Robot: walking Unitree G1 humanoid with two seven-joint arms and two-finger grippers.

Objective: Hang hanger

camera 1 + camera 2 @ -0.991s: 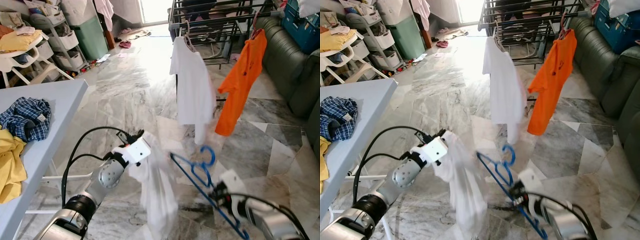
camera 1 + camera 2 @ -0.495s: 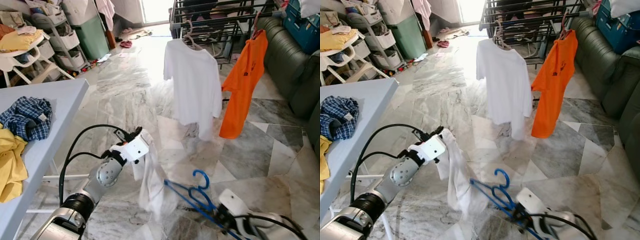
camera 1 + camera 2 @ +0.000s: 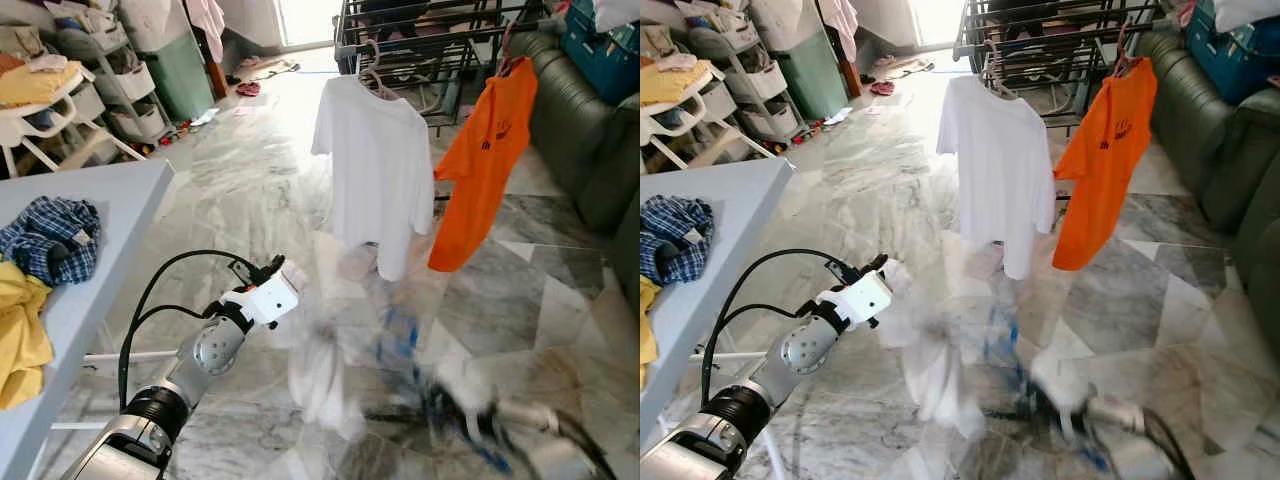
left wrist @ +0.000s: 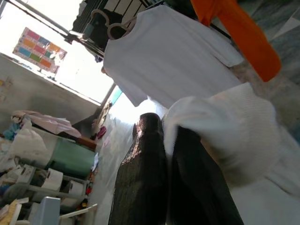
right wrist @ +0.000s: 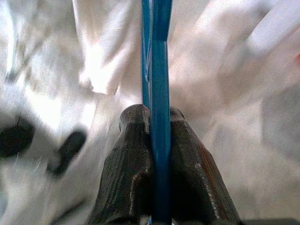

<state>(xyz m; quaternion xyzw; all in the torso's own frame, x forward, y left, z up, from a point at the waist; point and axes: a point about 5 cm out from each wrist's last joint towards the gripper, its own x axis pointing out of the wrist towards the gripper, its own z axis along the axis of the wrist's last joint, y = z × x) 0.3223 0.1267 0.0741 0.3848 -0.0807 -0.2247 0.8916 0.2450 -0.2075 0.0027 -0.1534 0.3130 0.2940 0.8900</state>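
Right wrist view is showing the right gripper with its two black fingers pressed tight against a thin blue plastic hanger, which is running straight out between them. Just beyond the fingertips a white cloth garment is lying blurred behind the hanger. In the left eye view this gripper is smeared by motion low on the robot's right, and the hanger is showing as a blue streak rising from it.

The left gripper is pinching the white garment's bunched edge between closed fingers. In the left eye view the left gripper is reaching forward on its silver arm, and the garment is hanging below and to its right, between the two grippers, blurred.

To the left of the left gripper a pale blue table is carrying a blue checked shirt and a yellow cloth.

Farther ahead of both grippers, over the marble floor, a white T-shirt and an orange T-shirt are hanging on a dark metal drying rack, standing between the grippers and the rack's bars. A dark green sofa is sitting to the far right.
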